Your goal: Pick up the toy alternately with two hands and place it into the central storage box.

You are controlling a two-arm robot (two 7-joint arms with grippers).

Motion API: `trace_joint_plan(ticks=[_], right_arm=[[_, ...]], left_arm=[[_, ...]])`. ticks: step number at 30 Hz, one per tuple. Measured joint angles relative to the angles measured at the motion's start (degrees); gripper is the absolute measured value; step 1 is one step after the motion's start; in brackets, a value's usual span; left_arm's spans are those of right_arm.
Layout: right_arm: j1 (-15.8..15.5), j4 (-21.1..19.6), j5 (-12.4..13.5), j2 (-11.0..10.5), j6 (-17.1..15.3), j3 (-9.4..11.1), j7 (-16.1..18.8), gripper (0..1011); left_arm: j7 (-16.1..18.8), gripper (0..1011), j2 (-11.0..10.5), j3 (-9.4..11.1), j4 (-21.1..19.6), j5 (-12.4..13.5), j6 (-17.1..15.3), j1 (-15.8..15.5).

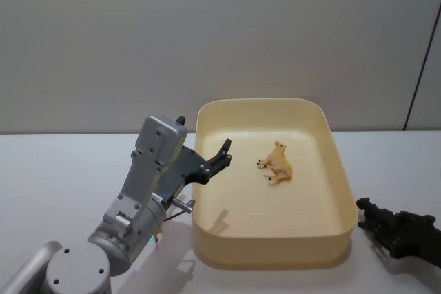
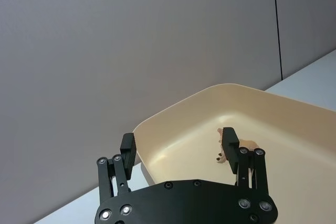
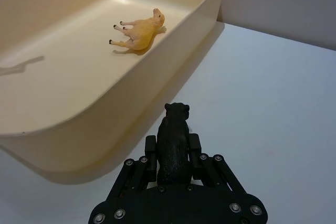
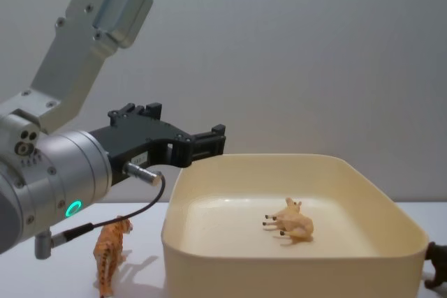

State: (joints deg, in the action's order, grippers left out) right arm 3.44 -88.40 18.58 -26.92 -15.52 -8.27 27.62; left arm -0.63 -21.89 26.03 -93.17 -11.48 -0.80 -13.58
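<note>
At four o'clock outside the cream tub [image 1: 265, 242] the right gripper [image 3: 173, 149] pinches the black toy animal [image 3: 173, 127], likely light, rigid and slick, across its trunk; at nine o'clock the left gripper [image 2: 179, 142] hangs wide open, empty, above the rim.

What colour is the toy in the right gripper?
Black. The toy animal clamped in the right gripper shows best in right wrist view.

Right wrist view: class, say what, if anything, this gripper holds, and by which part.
The right gripper holds a black toy animal, jaws shut on its flanks, head sticking out beyond them. The left gripper is open and empty.
</note>
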Motion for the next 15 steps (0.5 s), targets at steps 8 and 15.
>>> trace_joint_plan(ticks=[8,15], right_arm=[[-0.59,-0.56,-0.59,-0.47,3.15,0.46,-2.08,333],[-0.81,-1.21,-1.60,-0.94,6.82,0.99,-4.07,333]], left_arm=[[0.00,1001,0.00,0.00,0.00,0.00,0.00,0.00],[0.00,1001,0.00,0.00,0.00,0.00,0.00,0.00]])
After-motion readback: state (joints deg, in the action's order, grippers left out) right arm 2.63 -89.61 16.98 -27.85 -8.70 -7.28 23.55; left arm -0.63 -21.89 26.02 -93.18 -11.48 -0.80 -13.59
